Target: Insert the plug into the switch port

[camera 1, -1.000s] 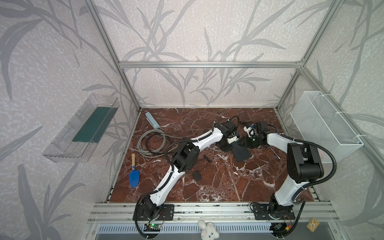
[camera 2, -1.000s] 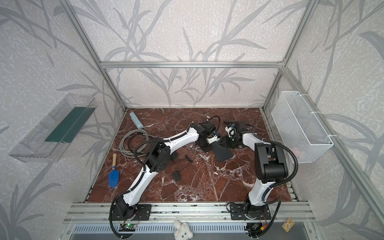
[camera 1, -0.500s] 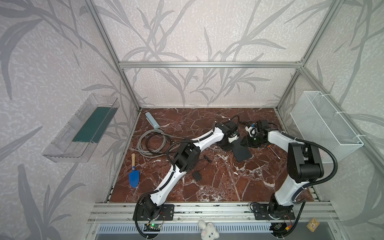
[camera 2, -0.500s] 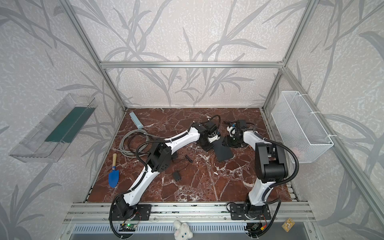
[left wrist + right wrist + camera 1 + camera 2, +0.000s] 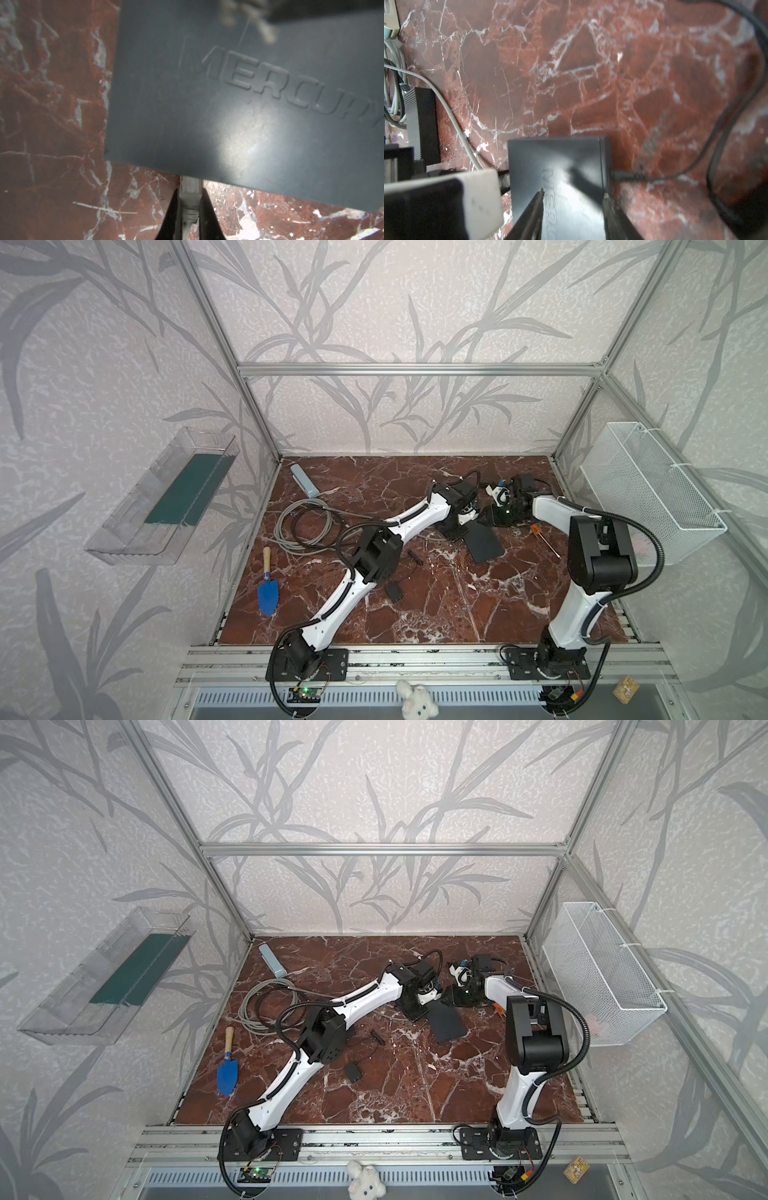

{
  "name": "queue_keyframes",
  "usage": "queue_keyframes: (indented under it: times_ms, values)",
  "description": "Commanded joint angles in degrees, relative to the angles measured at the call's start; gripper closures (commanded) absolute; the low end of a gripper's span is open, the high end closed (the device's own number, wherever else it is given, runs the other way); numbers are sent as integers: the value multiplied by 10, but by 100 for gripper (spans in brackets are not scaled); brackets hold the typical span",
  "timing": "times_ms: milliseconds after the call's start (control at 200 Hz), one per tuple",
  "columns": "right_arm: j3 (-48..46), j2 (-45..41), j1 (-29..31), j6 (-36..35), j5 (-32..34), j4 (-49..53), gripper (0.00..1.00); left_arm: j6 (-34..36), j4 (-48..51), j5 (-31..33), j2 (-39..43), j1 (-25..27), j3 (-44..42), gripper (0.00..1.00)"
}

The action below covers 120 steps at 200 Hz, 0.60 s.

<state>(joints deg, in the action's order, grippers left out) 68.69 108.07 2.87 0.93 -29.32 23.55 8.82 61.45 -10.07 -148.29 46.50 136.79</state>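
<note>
Currently | left pincer (image 5: 190,207) clamped on plug (image 5: 190,188), tip hidden under switch (image 5: 228,108) | right pincer (image 5: 573,197) half-open over switch, contact unclear

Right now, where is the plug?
In the left wrist view the grey plug is pinched in the left claw, tip at the edge of the dark switch, right of centre on the table.

Grey plug (image 5: 190,191) tip touches the flat dark switch (image 5: 228,104) edge.

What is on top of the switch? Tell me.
Right pincer, fingers spread, hangs over the switch, above its embossed lettering; contact unclear. The top beneath the fingers is hidden.
</note>
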Motion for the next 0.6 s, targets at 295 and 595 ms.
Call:
queue_keyframes:
  times_ms: [295, 595]
  values:
    - [-28, 36, 35, -28, -35, 83, 59, 8, -52, 14, 26, 5, 13, 94]
    - [-37, 37, 34, -22, -33, 85, 59, -1, -65, 21, 61, 5, -8, 94]
